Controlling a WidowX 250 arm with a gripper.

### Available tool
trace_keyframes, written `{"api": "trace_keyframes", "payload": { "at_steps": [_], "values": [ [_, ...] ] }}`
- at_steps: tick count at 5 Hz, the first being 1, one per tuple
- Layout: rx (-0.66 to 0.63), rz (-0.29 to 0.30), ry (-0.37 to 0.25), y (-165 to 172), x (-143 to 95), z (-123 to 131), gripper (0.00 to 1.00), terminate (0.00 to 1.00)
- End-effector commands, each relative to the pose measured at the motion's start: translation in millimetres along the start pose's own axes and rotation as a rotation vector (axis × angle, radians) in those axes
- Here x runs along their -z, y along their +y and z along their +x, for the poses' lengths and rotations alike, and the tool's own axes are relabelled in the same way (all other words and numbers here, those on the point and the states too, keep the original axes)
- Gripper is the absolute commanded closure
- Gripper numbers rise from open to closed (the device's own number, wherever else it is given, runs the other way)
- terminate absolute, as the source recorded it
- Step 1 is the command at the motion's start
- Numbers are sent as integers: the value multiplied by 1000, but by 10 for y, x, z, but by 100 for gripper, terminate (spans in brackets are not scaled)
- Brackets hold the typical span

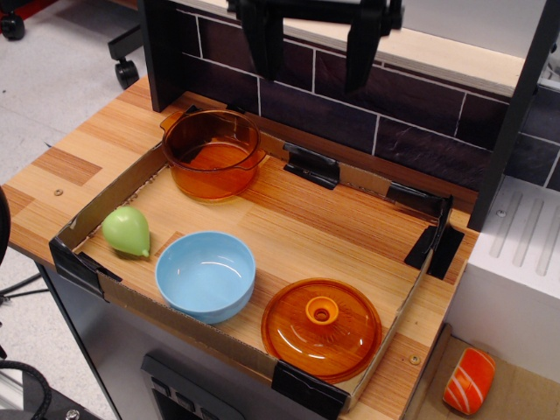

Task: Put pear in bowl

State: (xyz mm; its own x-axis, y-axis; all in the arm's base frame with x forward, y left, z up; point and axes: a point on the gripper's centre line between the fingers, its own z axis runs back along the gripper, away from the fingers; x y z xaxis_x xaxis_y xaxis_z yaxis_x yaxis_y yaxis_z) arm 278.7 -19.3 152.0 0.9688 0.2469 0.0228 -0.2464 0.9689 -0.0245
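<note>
Four items sit inside the shallow cardboard-walled tray [131, 179] on the wooden counter [66, 153]: light-green toy pear [126, 231] at the near-left corner, lying on its side with the pointed end toward the right, just beside the light-blue bowl [206, 276] but not touching it. Bowl is upright, nothing in it, sits against the near wall. Transparent orange pot [213, 153] with handles is at the far-left, well apart from the pear. Orange knobbed lid [322, 328] lies flat at the near-right corner, just right of the bowl. Gripper [313, 44] hangs high at the top edge, over the dark tile backsplash [420, 131], two black fingers spread apart with clear space between them, holding nothing, well clear of the pear. Orange-and-white striped toy [468, 381] is off the counter, far lower right.
</note>
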Motion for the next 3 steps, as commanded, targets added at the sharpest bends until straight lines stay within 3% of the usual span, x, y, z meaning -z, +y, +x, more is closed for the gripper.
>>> {"api": "trace_keyframes", "payload": {
  "at_steps": [1, 2, 3],
  "values": [
    [-264, -78, -75, 647, 302, -145, 0, 0],
    [-496, -137, -135, 972, 379, -179, 0, 0],
    [-663, -127, -157, 1178, 450, -261, 0, 0]
  ]
}}
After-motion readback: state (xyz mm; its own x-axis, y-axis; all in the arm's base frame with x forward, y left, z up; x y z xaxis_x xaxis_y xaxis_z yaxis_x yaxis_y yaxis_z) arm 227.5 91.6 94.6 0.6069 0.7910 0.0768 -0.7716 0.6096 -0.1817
